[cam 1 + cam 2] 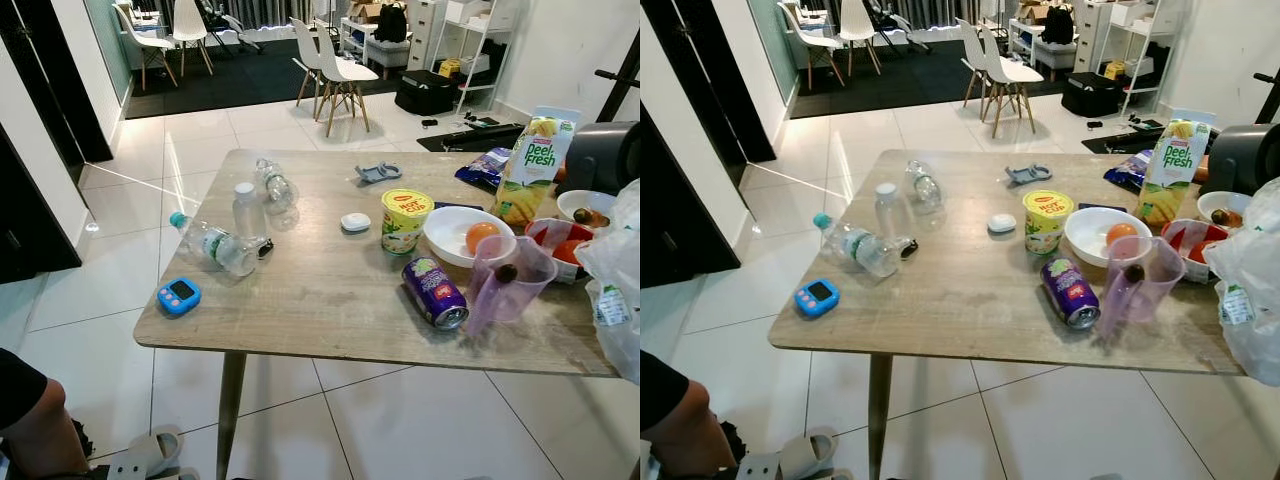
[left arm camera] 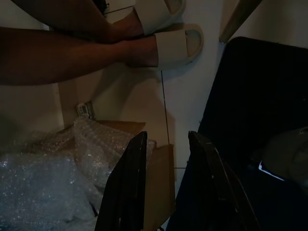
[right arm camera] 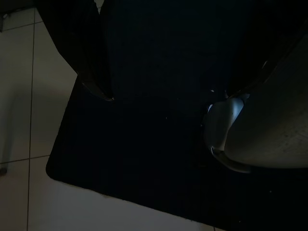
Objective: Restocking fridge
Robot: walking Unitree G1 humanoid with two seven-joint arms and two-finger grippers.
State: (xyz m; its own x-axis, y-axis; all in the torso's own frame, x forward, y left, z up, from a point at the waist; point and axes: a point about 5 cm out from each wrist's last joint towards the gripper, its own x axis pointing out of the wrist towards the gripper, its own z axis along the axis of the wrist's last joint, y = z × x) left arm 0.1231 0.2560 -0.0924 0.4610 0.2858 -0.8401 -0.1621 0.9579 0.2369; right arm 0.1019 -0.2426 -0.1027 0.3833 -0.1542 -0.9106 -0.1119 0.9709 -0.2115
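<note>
Wooden table (image 1: pixel 320 300) is seen ahead, loaded with stock: juice carton (image 1: pixel 533 165) upright at far right, purple can (image 1: pixel 435 292) lying on its side near the front edge, yellow cup (image 1: pixel 404 220) upright beside a white bowl (image 1: pixel 455 240) holding an orange (image 1: pixel 481 236). Two bottles (image 1: pixel 222 246) are lying at left, one upright between them. Left gripper (image 2: pixel 166 159) is hung low over bubble wrap (image 2: pixel 43 178), jaws parted, empty. Right gripper (image 3: pixel 163 67) is over a dark mat, jaws spread wide, empty. A person's sandalled foot (image 2: pixel 171 45) is seen nearby

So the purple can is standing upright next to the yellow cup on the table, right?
Not quite. The purple can lies on its side, as the left eye view shows. It is next to the yellow cup on the table.
</note>
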